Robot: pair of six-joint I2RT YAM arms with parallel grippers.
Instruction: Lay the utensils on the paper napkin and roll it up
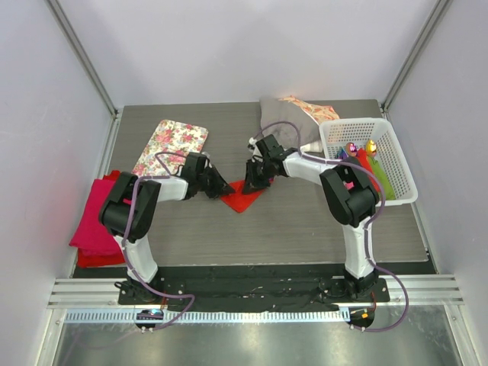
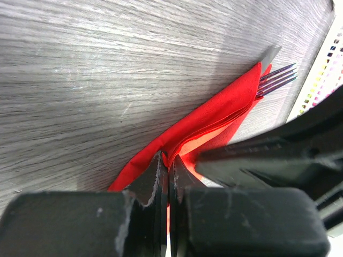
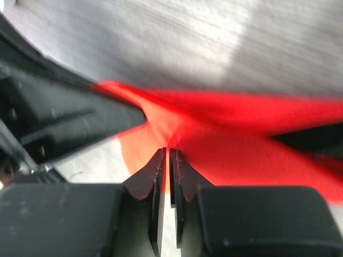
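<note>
As both claws meet over the paper napkin (image 1: 242, 198), the left claw (image 2: 169, 160) is clamped tight on the sheet's near edge, a sliver of red showing between its fingers. The right claw (image 3: 166, 152) sits nose to nose with it, jaws a hair apart at a raised crease of the same sheet. Whether that's a real pinch I can't tell, because the view is blurred. The napkin lies folded on the table (image 1: 305, 229) straight ahead of the left claw's tips. At the fold's far end the fork (image 2: 277, 76) pokes its tines out, with a grey tip beside them, probably a second utensil.

Handling, by my reckoning: featherlight, limp, thin paper that will tear or spring open easily. The plies will slide over one another, and the smooth utensils could slip out of the open end. The best hold looks like the layered edge, pinched through every ply.

Obstacles: each claw is the main thing in the other's way. The white basket (image 1: 404, 171) stands well apart behind the right claw's arm. The floral tray (image 1: 171, 145) and the magenta cloth stack (image 1: 95, 217) lie well off behind the left claw.
</note>
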